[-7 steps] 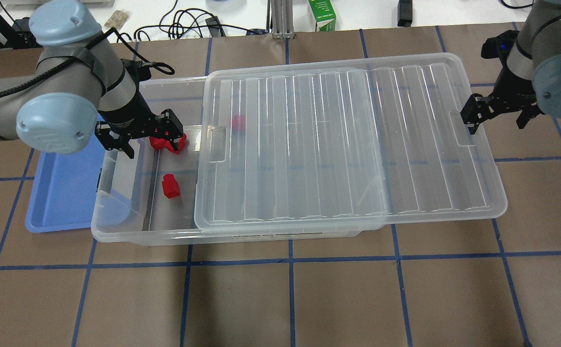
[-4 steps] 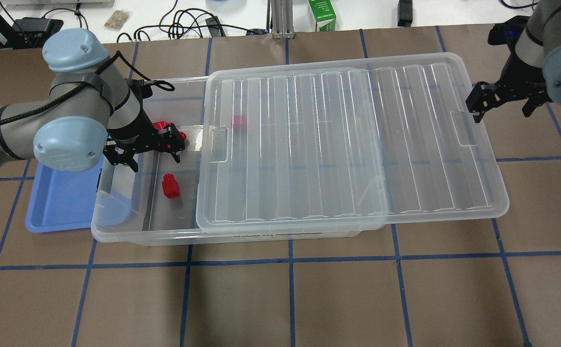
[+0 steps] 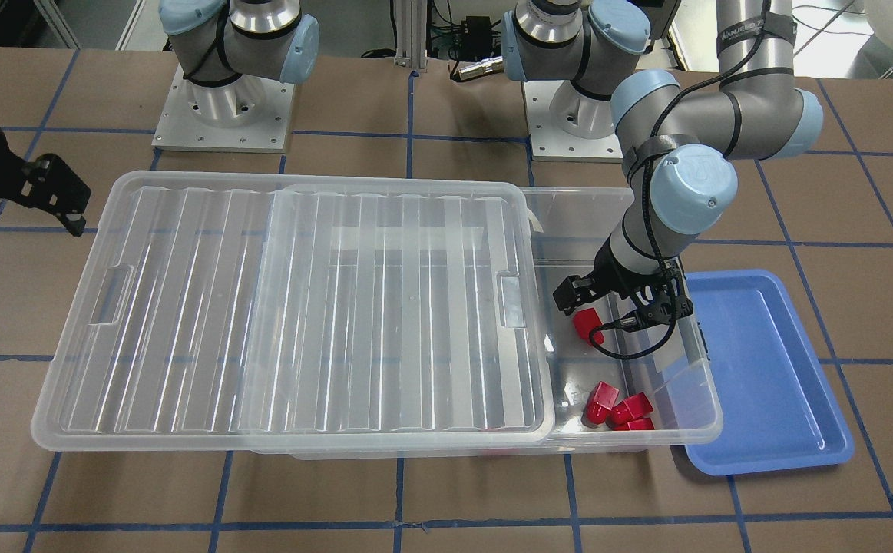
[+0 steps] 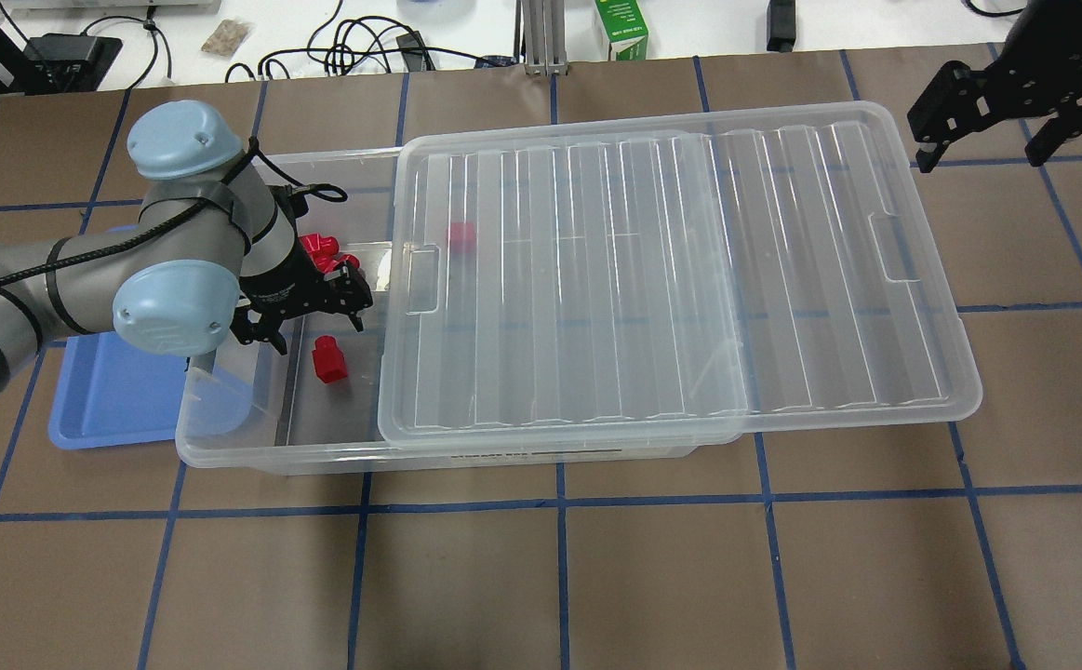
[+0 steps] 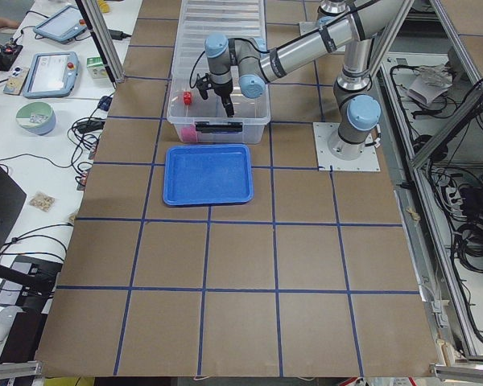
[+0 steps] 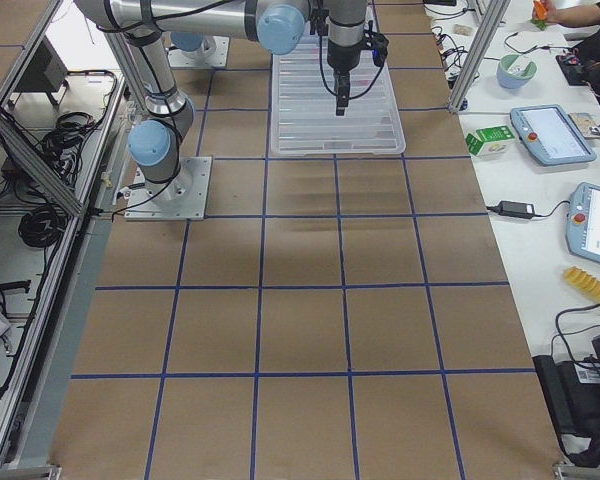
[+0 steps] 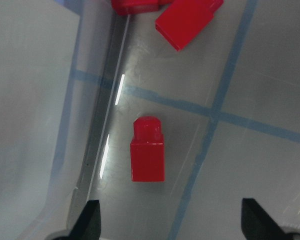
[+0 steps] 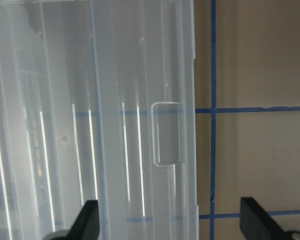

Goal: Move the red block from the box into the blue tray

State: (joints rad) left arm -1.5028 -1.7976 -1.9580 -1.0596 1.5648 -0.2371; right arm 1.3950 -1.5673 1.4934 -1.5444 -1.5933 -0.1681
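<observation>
A lone red block (image 4: 328, 360) lies on the floor of the box (image 4: 224, 445), in its uncovered left end; it also shows in the front view (image 3: 586, 323) and the left wrist view (image 7: 148, 156). My left gripper (image 4: 313, 314) is open and empty just above it, apart from it (image 3: 621, 307). Several more red blocks (image 4: 319, 249) lie at the far wall of the box. The blue tray (image 4: 117, 391) sits to the left of the box and touches it. My right gripper (image 4: 985, 130) is open and empty, raised past the lid's far right corner.
The ribbed clear lid (image 4: 671, 279) lies slid to the right over most of the box, overhanging its right end. One red block (image 4: 460, 235) shows through it. Cables and a green carton (image 4: 621, 30) lie beyond the table's far edge.
My left gripper has moved from the far cluster of red blocks toward the near side, to above the lone block, still open. My right gripper has risen and moved away from the lid's right edge.
</observation>
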